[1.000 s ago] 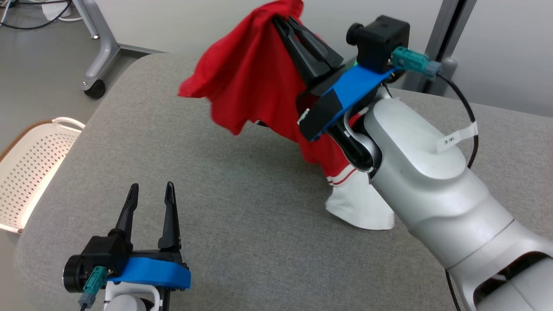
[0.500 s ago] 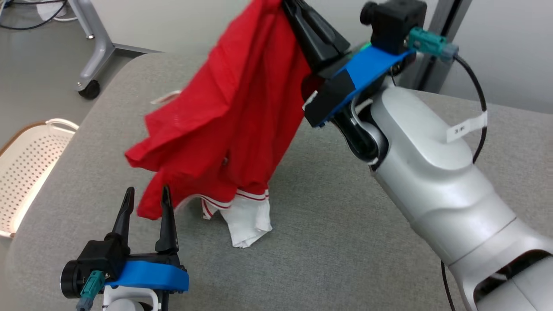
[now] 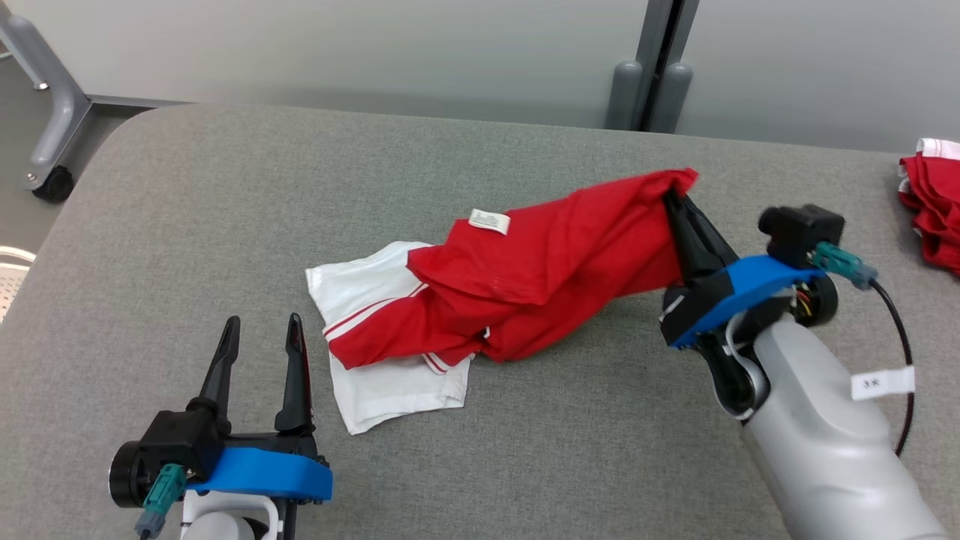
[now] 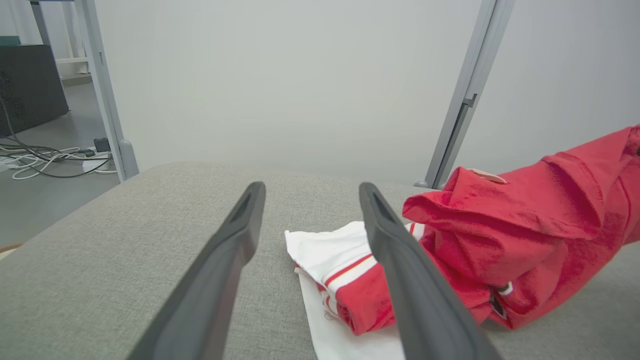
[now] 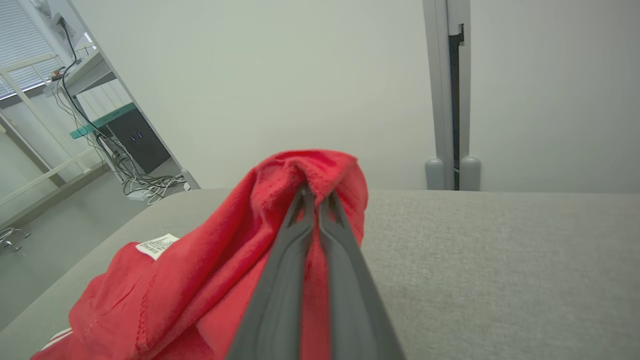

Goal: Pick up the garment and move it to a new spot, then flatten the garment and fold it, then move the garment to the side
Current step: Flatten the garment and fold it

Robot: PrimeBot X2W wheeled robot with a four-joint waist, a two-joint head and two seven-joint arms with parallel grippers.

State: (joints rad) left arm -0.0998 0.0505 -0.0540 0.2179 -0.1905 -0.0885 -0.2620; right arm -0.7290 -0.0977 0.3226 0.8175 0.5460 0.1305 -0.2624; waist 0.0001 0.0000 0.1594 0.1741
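A red garment [image 3: 540, 270] with white striped trim lies crumpled on the grey padded table [image 3: 225, 187], its white part [image 3: 375, 382] spread flat at the left. My right gripper [image 3: 675, 196] is shut on the garment's right end and holds that end a little above the table; the right wrist view has the red cloth [image 5: 280, 220] bunched over the closed fingertips. My left gripper [image 3: 262, 322] stands open at the lower left, just left of the white part [image 4: 330, 250], nothing between its fingers.
Another red and white garment [image 3: 934, 202] lies at the table's right edge. A grey post [image 3: 652, 67] rises behind the table. A wheeled frame leg [image 3: 45, 127] stands on the floor at the far left. A white basket's rim [image 3: 9, 270] peeks in at the left edge.
The right gripper has come down and to the right with the garment, laying most of it on the table. The head camera has turned right. The left gripper has stayed open.
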